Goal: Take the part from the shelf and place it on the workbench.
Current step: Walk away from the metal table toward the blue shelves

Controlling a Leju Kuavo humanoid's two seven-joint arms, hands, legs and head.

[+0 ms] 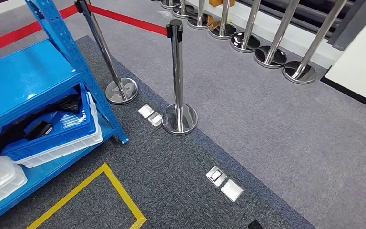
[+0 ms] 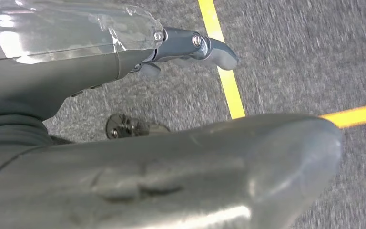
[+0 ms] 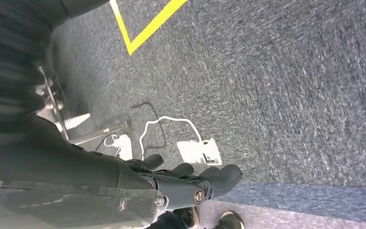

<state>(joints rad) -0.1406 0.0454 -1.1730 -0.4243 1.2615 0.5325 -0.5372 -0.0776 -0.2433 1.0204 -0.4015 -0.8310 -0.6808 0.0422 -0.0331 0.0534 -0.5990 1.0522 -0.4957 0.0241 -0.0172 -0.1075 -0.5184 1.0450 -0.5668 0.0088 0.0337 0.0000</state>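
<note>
At the left of the head view, a blue steel shelf (image 1: 33, 71) holds a blue plastic crate (image 1: 71, 131) containing black parts (image 1: 26, 128), with white bins (image 1: 0, 179) beside it. Chrome stanchions (image 1: 177, 86) carry a red belt (image 1: 124, 19). The left hand (image 2: 190, 47) and right hand (image 3: 190, 179) hang over grey carpet (image 3: 290, 95), holding nothing; their visible fingers lie slightly bent.

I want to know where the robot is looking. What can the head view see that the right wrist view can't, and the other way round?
Head view alone: a blue shelf with a blue bin holding dark parts, shiny posts and a red belt. Right wrist view alone: the right hand hanging over the floor with nothing in it, a white cable and a white box. Both: grey carpet and yellow tape.
</note>
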